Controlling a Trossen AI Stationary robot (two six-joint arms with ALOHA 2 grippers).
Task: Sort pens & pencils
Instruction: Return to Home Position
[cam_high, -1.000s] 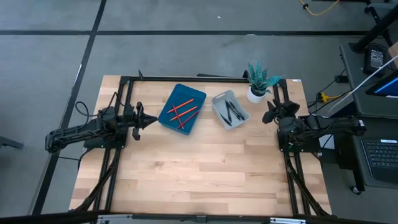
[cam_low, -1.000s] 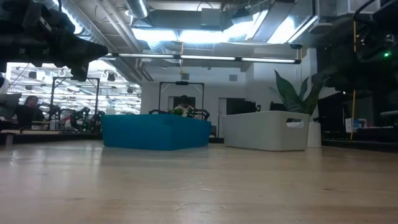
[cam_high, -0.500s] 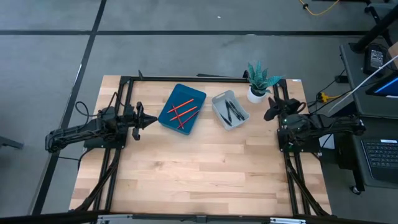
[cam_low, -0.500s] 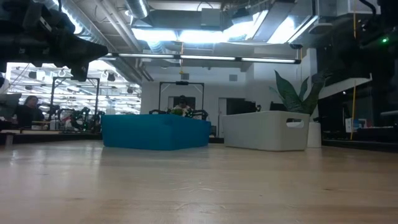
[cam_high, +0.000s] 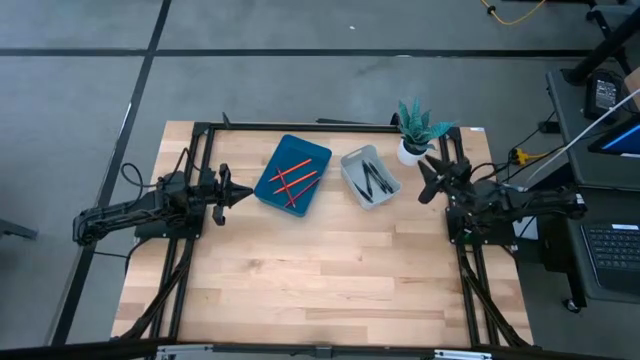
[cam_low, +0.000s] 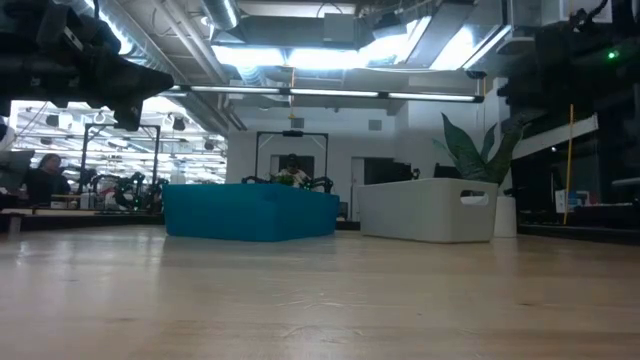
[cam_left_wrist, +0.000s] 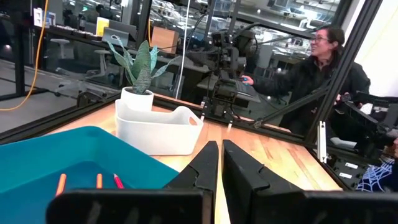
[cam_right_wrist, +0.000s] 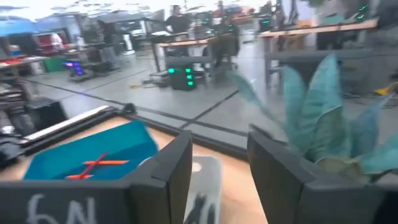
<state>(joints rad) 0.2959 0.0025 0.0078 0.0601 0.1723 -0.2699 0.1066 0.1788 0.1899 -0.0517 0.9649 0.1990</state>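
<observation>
Pens (cam_high: 374, 180) in gray bin (cam_high: 347, 162), pencils (cam_high: 292, 181) nearby

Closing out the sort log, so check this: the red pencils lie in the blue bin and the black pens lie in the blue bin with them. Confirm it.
Wrong about the pens. The high view shows the black pens in the gray bin beside the blue bin; the red pencils do lie in the blue bin.
</observation>
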